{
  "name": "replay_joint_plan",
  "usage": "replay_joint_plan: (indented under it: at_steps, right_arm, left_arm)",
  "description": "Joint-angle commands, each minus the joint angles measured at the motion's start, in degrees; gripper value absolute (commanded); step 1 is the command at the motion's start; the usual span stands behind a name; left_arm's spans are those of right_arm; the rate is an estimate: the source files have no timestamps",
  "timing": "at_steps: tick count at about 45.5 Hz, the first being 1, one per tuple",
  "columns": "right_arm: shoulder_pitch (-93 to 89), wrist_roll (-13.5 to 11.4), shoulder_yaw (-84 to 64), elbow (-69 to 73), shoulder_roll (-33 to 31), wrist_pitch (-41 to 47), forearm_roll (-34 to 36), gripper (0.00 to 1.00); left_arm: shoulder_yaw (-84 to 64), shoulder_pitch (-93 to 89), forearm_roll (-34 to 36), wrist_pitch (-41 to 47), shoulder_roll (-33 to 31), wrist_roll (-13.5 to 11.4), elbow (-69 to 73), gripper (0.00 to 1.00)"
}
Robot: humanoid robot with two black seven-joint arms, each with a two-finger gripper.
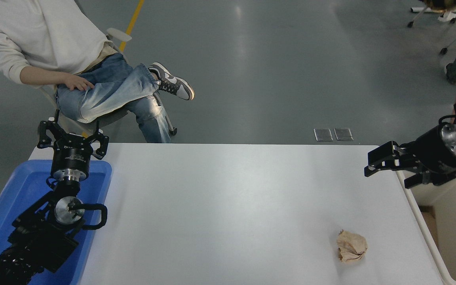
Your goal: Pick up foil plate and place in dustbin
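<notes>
Dustbin (447,225) sits at the desk's three o'clock edge, cream-walled and deep, and my right gripper (374,164) hangs over the desk's far right corner, just to the nine o'clock side of the bin's far rim. My right arm reaches in from the three o'clock edge, its wrist crossing above that rim, the fingers pointing toward nine o'clock. The gripper is parted and has hold of nothing. I see no foil plate anywhere: not on the desk, not between my fingers, and not in the part of the bin's inside that shows, where only a brown patch lies low against the near wall.

On the white desk (228,206) the one loose thing is a crumpled brown paper ball (351,246), at about six o'clock from my right gripper and well apart from it, close to the bin's left wall.

My left gripper (71,136) is parked at the desk's nine o'clock side above a blue tub (4,206), its fingers spread wide and empty.

A person in a white top and jeans (93,87) sits on a chair beyond the far edge at eleven o'clock.
</notes>
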Motion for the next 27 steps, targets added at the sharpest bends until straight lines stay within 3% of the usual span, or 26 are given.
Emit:
replay_joint_plan:
  at_steps: [1,27]
  right_arm:
    - [11.6,0.0,-4.2,7.1,5.1,4.6,5.7,1.0]
    - [17.7,0.0,-8.1,9.5,4.4,4.6,8.2,1.0]
  left_arm:
    - [0.0,0.0,0.0,0.0,0.0,0.0,0.0,0.99]
    - [0.0,0.0,0.0,0.0,0.0,0.0,0.0,0.99]
